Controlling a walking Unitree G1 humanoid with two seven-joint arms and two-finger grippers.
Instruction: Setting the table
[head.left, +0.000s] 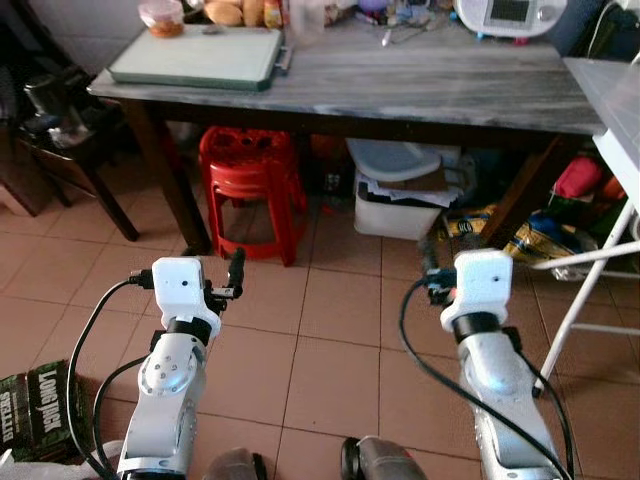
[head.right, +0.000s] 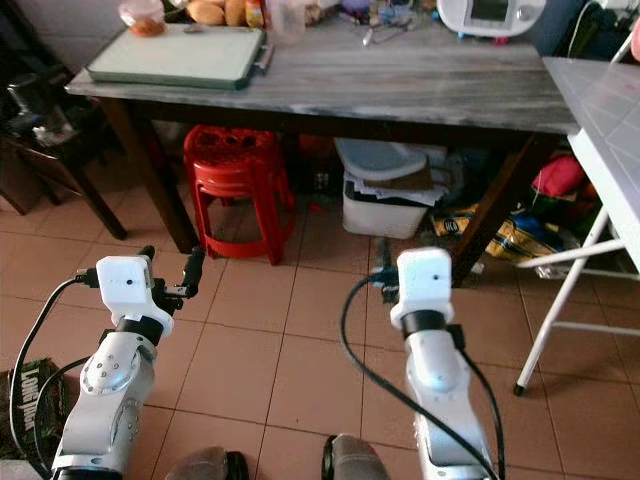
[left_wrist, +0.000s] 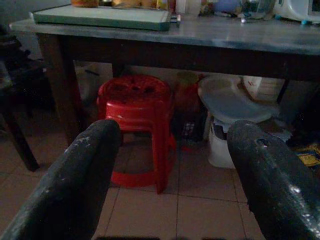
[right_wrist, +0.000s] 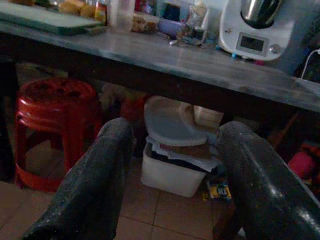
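Both pairs of jaws stand wide apart with nothing between them. The left gripper (left_wrist: 170, 175) and the right gripper (right_wrist: 172, 175) hang over the tiled floor (head.left: 330, 370), near side of the grey wooden table (head.left: 440, 85), both pointing toward it. Under the table sit a red plastic stool (head.left: 250, 190) on the left and a white lidded bin (head.left: 400, 195) to its right. On the tabletop's far left lies a pale green tray (head.left: 200, 55); a white kitchen appliance (head.left: 510, 15) stands at the far right.

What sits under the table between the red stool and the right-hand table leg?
A white bin with a grey lid, seen in the eye views, between the red stool and the leg.
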